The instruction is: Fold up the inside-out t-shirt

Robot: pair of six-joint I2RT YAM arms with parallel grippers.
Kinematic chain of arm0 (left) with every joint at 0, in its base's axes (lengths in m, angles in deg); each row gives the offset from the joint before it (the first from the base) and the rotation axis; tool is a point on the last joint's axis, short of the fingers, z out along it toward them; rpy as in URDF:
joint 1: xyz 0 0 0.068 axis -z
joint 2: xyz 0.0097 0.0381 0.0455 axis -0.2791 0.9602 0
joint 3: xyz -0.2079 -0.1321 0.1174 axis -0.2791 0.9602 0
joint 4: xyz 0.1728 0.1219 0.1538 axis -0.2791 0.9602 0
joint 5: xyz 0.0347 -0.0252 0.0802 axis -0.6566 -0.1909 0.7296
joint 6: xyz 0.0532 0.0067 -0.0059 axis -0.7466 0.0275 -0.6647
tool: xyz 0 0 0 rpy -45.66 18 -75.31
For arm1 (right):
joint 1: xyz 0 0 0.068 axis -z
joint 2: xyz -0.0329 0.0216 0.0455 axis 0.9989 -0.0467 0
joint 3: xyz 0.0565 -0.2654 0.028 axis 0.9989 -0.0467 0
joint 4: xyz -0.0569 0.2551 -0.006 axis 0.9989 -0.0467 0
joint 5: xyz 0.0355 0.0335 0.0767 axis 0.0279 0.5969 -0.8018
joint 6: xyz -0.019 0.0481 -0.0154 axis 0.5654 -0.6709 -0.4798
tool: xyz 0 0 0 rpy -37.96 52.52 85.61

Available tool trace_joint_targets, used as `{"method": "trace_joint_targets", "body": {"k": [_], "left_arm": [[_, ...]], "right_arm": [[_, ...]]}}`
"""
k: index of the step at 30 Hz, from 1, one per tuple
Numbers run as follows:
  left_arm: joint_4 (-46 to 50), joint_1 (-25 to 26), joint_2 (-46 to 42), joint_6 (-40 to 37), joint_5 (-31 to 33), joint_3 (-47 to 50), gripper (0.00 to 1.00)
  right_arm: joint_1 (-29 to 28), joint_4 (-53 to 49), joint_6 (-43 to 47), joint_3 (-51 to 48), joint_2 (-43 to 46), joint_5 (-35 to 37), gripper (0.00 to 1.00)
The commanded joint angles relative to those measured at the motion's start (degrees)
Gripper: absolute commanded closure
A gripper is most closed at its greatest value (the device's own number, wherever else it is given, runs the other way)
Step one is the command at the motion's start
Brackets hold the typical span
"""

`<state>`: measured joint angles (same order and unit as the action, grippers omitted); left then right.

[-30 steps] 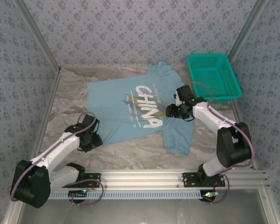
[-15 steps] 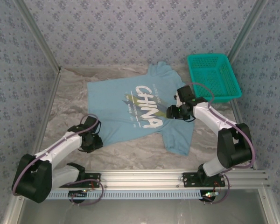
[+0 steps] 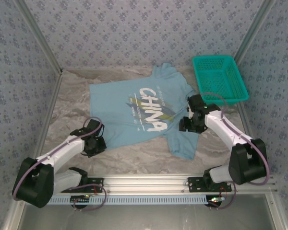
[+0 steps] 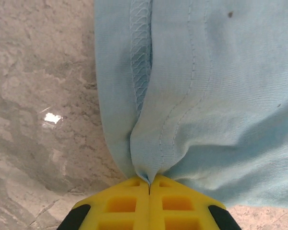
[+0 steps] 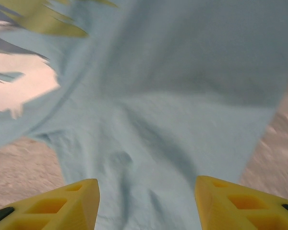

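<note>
The light-blue t-shirt (image 3: 134, 110) lies spread on the marble table, its white "CHINA" print facing up, one sleeve at the back and one at the front right. My left gripper (image 3: 102, 143) sits at the shirt's front-left hem corner. Its yellow jaws are shut on a pinch of the hemmed edge (image 4: 146, 158), and the cloth puckers into them. My right gripper (image 3: 185, 125) hovers over the front-right sleeve (image 5: 158, 139), open, with its fingertips (image 5: 84, 194) wide apart and only flat cloth below.
A teal mesh basket (image 3: 220, 79) stands at the back right, close behind the right arm. Patterned walls enclose the table on three sides. Bare marble (image 3: 134, 158) lies between the shirt and the front rail.
The left gripper closed on the shirt's hem corner. The right gripper moved from the printed chest rightward and toward the front, to above the sleeve.
</note>
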<state>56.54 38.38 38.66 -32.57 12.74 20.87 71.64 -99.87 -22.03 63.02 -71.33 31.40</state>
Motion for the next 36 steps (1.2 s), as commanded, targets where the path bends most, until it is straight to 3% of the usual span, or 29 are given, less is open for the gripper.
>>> {"method": "trace_joint_targets", "body": {"k": [1,10,17,26,31,36], "left_arm": [[-1.0,-0.2,0.7,-1.8,-1.2,-2.6,1.0],[-0.8,-0.4,-0.7,-4.0,-1.6,-4.7,1.0],[0.5,-1.1,-1.3,-6.2,-1.7,-7.1,1.0],[1.4,-2.1,-2.4,-7.5,-1.9,-9.2,1.0],[2.9,-3.7,-3.4,-8.7,-1.9,-10.5,1.0],[3.6,-6.0,-3.7,-10.5,-2.4,-11.8,1.0]], "right_arm": [[1.2,-6.1,-4.4,-3.2,4.3,1.6,0.42],[-1.1,-5.9,-14.6,-11.8,7.4,1.5,0.4],[-3.5,-2.4,-19.2,-16.6,4.6,-3.3,0.48],[-4.0,-4.6,-16.9,-15.3,0.3,-0.5,0.53],[-3.9,-5.9,-13.5,-12.9,-4.4,-3.0,0.53],[-4.9,-3.7,-13.2,-11.4,-9.0,-5.1,0.64]]}}
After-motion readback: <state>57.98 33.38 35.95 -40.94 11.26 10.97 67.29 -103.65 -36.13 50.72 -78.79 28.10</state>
